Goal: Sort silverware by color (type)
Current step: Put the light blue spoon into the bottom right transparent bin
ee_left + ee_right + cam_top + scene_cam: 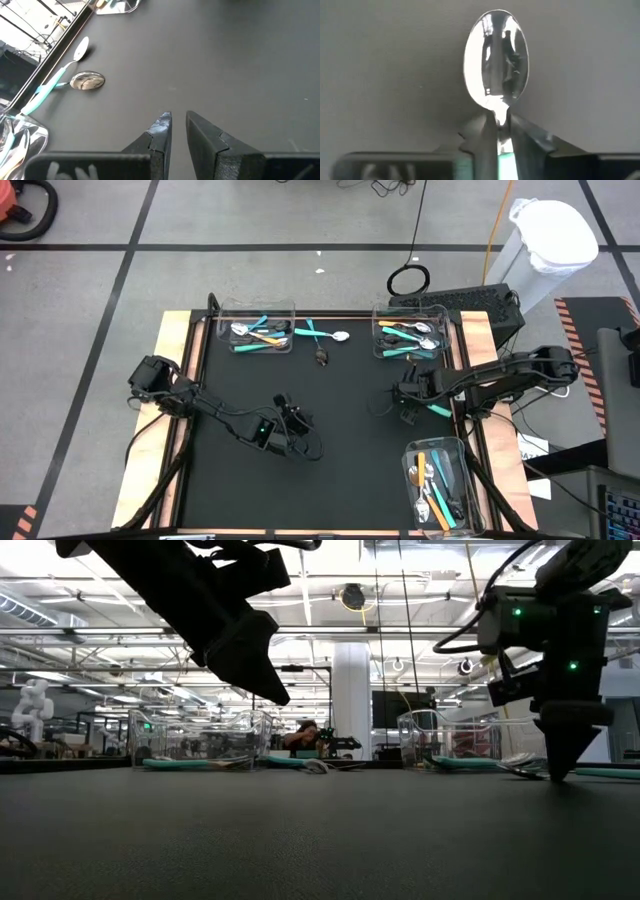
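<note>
Gleaming under warehouse lights (ceiling trusses overhead), black tabletop (pixel 330 430), scattered spoons (pixel 322 334).

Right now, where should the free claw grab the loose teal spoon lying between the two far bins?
Take the teal spoon at mid-handle, from straight above, fingers straddling the thin handle. It lies across a blue spoon, its bowl toward the right bin, so the handle offers the narrowest part. The left claw is empty.

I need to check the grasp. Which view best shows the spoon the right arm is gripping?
The right wrist view: the spoon fills it, its neck pinched in the right end effector. The high view shows only its teal handle; the low view barely shows it; the left wrist view misses it.
</note>
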